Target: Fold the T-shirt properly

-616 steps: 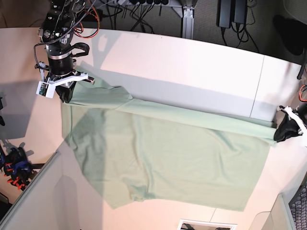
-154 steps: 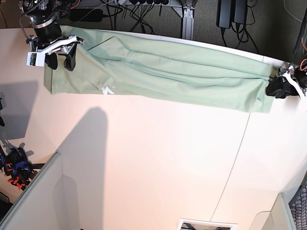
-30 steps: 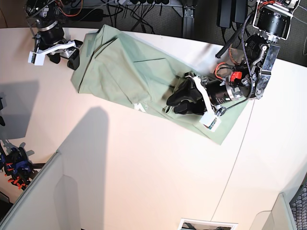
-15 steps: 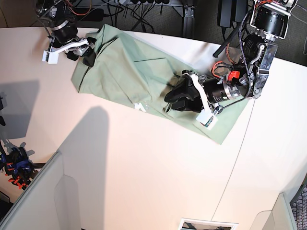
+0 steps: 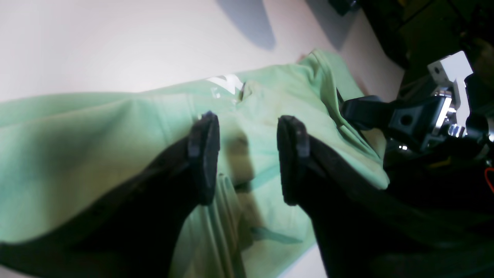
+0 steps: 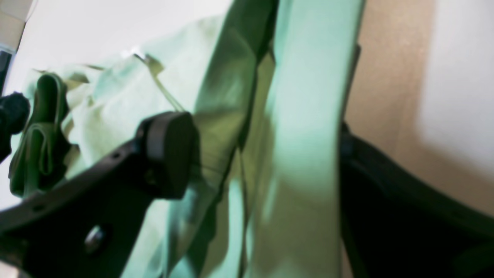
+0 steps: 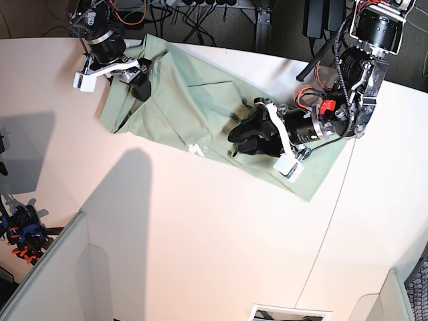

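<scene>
The pale mint-green T-shirt (image 7: 180,100) lies as a folded band slanting from the table's far left toward the middle right. My left gripper (image 7: 239,140) sits low over the band's middle. In the left wrist view (image 5: 247,154) its jaws stand apart, with cloth (image 5: 77,135) under and between them. My right gripper (image 7: 137,81) is at the shirt's far left end. In the right wrist view (image 6: 262,154) its jaws are wide apart, with a raised fold of cloth (image 6: 308,116) between them. A small white mark (image 7: 196,150) shows on the near edge.
The pale table (image 7: 200,234) spreads wide in front of the shirt, with a seam (image 7: 334,207) at the right. Cables and table legs (image 7: 200,13) lie beyond the far edge. A grey partition (image 7: 40,267) stands at the lower left.
My right gripper has moved right, from beside the shirt's left edge onto its left end. My left gripper has crept slightly left over the middle. The shirt has hardly shifted.
</scene>
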`<state>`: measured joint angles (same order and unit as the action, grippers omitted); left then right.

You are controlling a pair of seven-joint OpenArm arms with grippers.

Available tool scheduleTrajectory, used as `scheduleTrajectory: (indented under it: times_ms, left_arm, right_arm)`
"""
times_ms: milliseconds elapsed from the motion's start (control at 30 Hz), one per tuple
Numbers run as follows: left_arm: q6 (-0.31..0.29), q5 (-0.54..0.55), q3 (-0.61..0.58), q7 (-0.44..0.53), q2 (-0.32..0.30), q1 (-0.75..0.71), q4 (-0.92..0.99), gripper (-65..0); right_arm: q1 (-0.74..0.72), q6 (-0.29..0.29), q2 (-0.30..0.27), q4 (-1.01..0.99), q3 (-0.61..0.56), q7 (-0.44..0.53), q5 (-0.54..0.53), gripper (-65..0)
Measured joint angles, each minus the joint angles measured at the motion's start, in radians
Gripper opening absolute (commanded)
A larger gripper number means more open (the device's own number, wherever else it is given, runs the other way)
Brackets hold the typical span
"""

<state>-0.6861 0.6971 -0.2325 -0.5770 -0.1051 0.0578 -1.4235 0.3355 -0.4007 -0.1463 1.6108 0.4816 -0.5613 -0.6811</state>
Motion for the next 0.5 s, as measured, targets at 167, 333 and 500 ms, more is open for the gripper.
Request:
scheduleTrajectory:
  times_ms: [167,333,500]
  left_arm:
    - [0.0,0.002,0.0,-0.011,0.0,0.0,-0.049,-36.5]
    - [0.0,0.003,0.0,-0.022,0.0,0.0,-0.061,-36.5]
    - [0.0,0.003,0.0,-0.026,0.0,0.0,-0.061,-36.5]
  right_arm:
    - [0.0,-0.003,0.0,0.0,0.0,-0.008,-0.045,-20.3]
    - [0.002,-0.019,-0.009,0.009,-0.001,-0.032,-0.056,-20.3]
    - [0.002,-0.019,-0.043,0.014,-0.005,-0.058,-0.07,-20.3]
